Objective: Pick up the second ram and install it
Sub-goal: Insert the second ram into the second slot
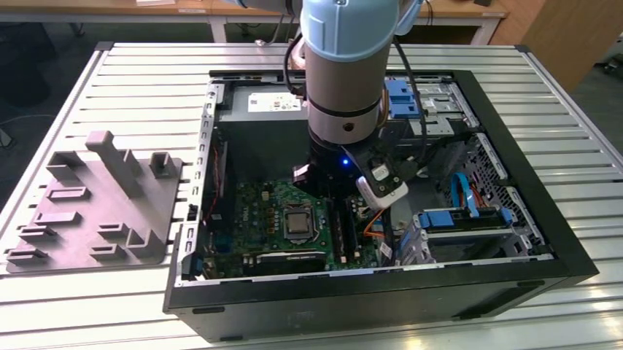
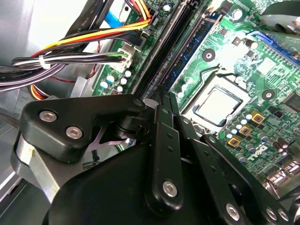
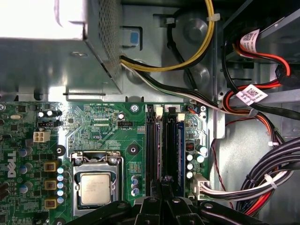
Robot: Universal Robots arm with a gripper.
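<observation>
My gripper reaches down into the open computer case, right over the memory slots of the green motherboard. In both wrist views the black fingers come together at the slots' near end, gripper. The second ram, a narrow blue-green stick, stands on edge along the slots and runs into the fingertips, which look shut on it. The silver processor socket lies beside the slots.
A grey plastic block with upright tabs lies on the table at the exterior view's left. The grey power supply sits at the case's far end. Cable bundles crowd one side of the slots. Blue drive brackets fill the case's other side.
</observation>
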